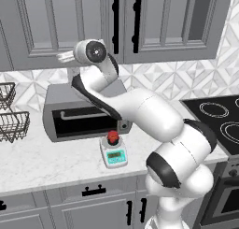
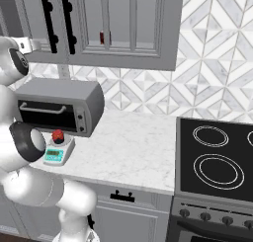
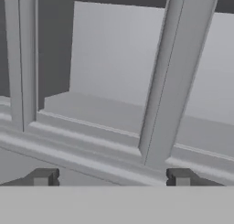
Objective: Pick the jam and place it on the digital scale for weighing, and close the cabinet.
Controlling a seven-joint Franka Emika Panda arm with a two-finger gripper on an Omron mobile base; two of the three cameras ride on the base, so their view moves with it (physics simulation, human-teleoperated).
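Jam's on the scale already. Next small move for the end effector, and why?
Probably ease the end effector forward against the cabinet door panel. The jam sits on the digital scale, so making sure the cabinet is shut is what remains. The hand view shows the door panel close ahead with the fingertips spread; whether the door is fully shut, I cannot tell.

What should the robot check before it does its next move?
1. Jam on the digital scale: ok, the jar sits on the platter.
2. Jam upright and free of the arm: ok, red top up, nothing touching it.
3. Gripper empty: ok, fingertips apart with nothing between them.
4. Gripper up at the cabinet: ok, the hand view looks closely at a panelled door.
5. Cabinet doors shut: cannot tell; the hand view shows a dark gap and what may be a shelf past the door edge, so one door may still be ajar.
6. Toaster oven out of the way: ok, it sits below the hand.
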